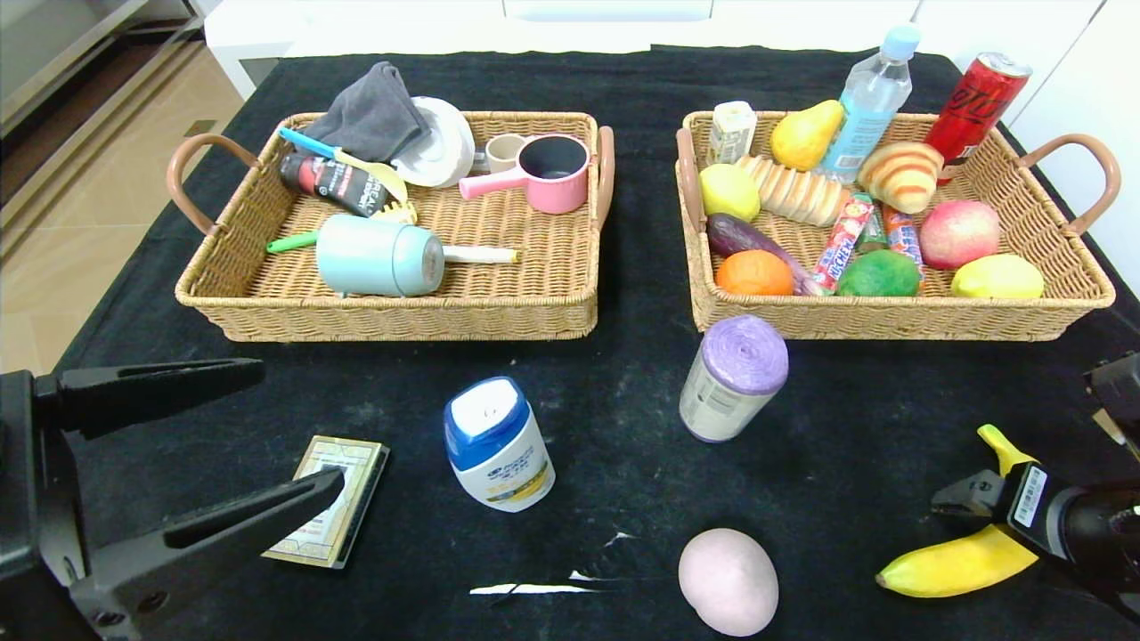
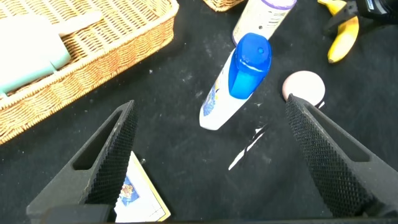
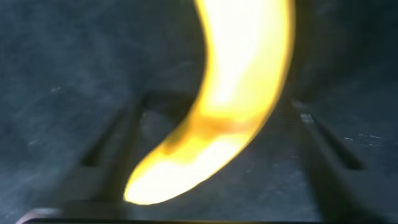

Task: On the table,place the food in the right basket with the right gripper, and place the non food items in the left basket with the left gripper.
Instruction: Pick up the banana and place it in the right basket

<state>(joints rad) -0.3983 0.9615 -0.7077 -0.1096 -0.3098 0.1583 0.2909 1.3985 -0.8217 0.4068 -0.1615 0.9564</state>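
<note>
On the black cloth at the front right lies a yellow banana. My right gripper straddles its middle, one finger on each side with gaps showing, so it is open around the fruit. My left gripper hangs wide open at the front left, above the cloth, holding nothing. A flat card box lies under its lower finger. A white bottle with a blue cap, a purple-topped roll and a pale pink egg-shaped thing lie on the cloth.
The left wicker basket holds a cup, a pink pot, a cloth and utensils. The right wicker basket holds fruit, bread, snacks, a water bottle and a red can. A white tear marks the cloth near the front.
</note>
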